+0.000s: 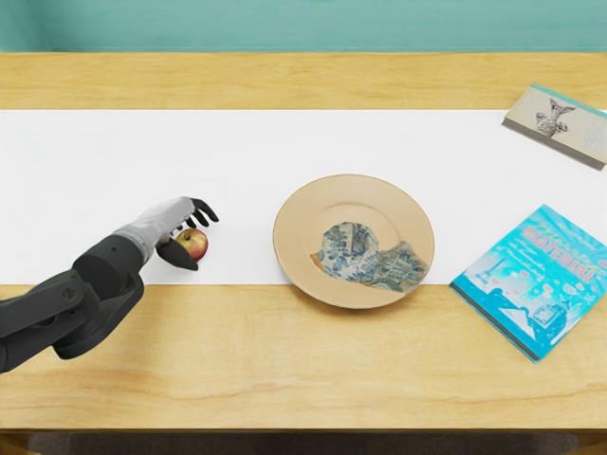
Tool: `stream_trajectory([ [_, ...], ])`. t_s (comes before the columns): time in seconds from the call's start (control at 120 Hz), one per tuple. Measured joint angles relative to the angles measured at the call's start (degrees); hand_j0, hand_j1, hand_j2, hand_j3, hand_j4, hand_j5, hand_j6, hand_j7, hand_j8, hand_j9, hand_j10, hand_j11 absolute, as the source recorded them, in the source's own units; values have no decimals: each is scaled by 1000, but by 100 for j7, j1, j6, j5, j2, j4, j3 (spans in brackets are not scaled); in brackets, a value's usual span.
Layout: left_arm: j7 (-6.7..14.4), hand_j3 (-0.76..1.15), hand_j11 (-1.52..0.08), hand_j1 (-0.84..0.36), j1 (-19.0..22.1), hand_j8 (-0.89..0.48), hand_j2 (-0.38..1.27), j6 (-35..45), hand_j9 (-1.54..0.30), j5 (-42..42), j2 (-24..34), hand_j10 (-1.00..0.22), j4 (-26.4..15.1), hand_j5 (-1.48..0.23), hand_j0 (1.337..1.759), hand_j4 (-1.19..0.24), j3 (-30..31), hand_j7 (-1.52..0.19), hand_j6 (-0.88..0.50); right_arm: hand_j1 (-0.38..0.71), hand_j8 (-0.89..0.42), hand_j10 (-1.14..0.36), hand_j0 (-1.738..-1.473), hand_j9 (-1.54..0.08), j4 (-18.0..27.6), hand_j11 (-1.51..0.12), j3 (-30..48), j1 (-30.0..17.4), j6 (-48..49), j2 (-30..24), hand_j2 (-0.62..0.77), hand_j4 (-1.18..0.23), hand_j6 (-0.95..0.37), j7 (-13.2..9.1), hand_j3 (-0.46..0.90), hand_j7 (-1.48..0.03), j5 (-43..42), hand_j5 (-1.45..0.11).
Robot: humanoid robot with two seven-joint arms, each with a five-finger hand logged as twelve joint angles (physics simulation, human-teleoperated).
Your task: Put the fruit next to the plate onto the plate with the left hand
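Apple (195, 245) at open left hand (176, 230) | wooden table (285, 360), white runner (114, 156) | teal wall (285, 24)

apple (194, 244): red, yellow blush
plate (311, 207): tan, blue-white patterned patch
book at 3 o'clock (531, 280): turquoise, illustrated
book at 2 o'clock (558, 123): grey-beige
table (285, 360): light wood, white strip

The left hand (178, 232) (its dark arm comes in from the picture's left edge) holds its black fingers (203, 211) open about a small red-and-yellow apple (195, 245). The apple sits at nine o'clock from the round tan plate with a blue patterned centre (296, 210), apart from its rim. Both are over the white strip (142, 152) across the wooden tabletop (285, 360). A bright blue book (531, 280) lies at four o'clock from the plate, a grey book (558, 125) at two o'clock.
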Motion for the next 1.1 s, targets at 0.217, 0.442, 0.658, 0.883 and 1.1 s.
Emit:
stream_trajectory([
  [0.217, 0, 0, -621, -222, 0, -480, 99, 8, -621, 0, 0, -480, 0, -622, 1658, -480, 42, -622, -480, -349, 1, 0, -1658, 0, 0, 0, 0, 0, 0, 0, 0, 0, 1, 0, 0, 0, 0, 0],
  [0.442, 0, 0, -703, -268, -2, -487, 130, 11, -703, 14, 13, -540, -1, -691, 1657, -546, 78, -696, -526, -349, 0, 0, -1658, 0, 0, 0, 0, 0, 0, 0, 0, 0, 0, 0, 0, 0, 0, 0],
  [0.658, 4, 0, -850, -295, -4, -485, 242, 6, -852, 25, 0, -627, 0, -818, 1654, -662, 84, -837, -542, -349, 0, 0, -1658, 0, 0, 0, 0, 22, 0, 0, 0, 0, 0, 0, 0, 0, 0, 0],
  [0.883, 13, -283, -1047, -224, -9, -493, 237, -11, -1039, 8, 22, -642, -26, -1004, 1649, -805, 82, -1019, -579, -349, 0, 0, -1658, 0, 0, 0, 0, 34, 0, 0, 0, 0, 0, 0, 0, 0, 0, 0],
  [1.1, 8, -98, -1149, -309, -41, -403, 310, -24, -1126, -43, 63, -562, -338, -1123, 1643, -832, 72, -1114, -485, -349, 0, 0, -1658, 0, 0, 0, 0, 35, 0, 0, 0, 0, 0, 0, 0, 0, 0, 0],
])
